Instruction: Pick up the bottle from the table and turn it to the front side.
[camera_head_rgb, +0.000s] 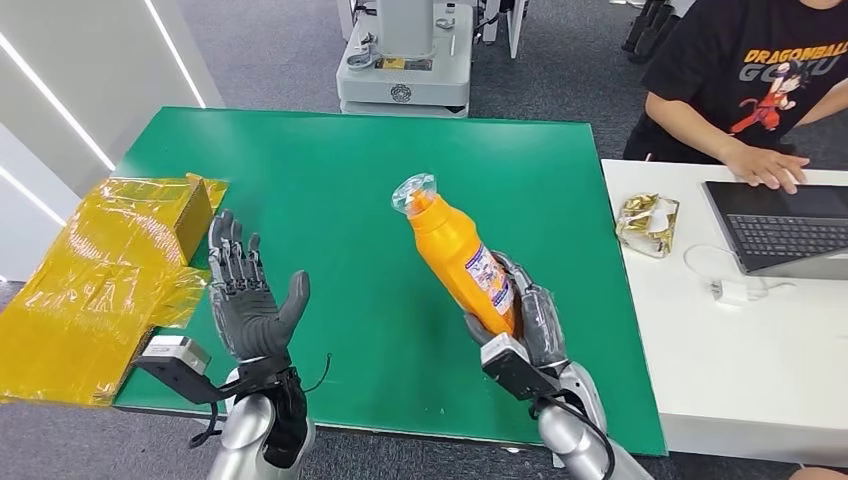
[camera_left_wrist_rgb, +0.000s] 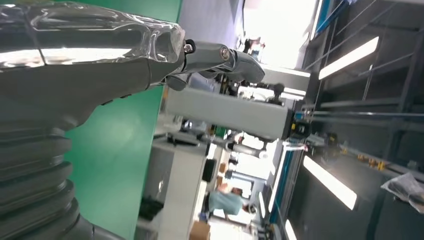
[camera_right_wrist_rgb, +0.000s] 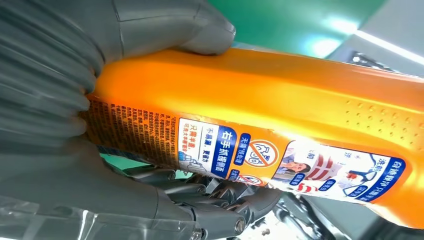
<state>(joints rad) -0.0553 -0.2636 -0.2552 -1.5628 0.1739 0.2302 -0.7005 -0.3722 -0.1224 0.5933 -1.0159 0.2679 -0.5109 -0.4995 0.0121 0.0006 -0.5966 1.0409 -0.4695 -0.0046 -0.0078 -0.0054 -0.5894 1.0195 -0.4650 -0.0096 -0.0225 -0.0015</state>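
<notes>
Bottle (camera_head_rgb: 458, 252) first: glossy orange plastic, tapering to a neck wrapped in clear crinkled film, and it is leaning up off the green table (camera_head_rgb: 330, 160), tilted toward the far left. The right hand (camera_head_rgb: 525, 318) is gripping its lower body, grey thumb pressing one side and dark jointed fingers (camera_right_wrist_rgb: 220, 200) curling under the printed label (camera_right_wrist_rgb: 280, 160), which is facing the wrist camera; its small print is too fine for me to read. The left hand (camera_head_rgb: 243, 295) is hovering over the mat, palm up, fingers spread and holding nothing. Crinkly yellow film (camera_head_rgb: 95, 280) is lying on the table's left edge. Beyond, a person (camera_head_rgb: 755, 90) is resting a hand by a laptop (camera_head_rgb: 785, 225) on a white desk (camera_head_rgb: 750, 370), beside a crumpled gold wrapper (camera_head_rgb: 647, 222).
</notes>
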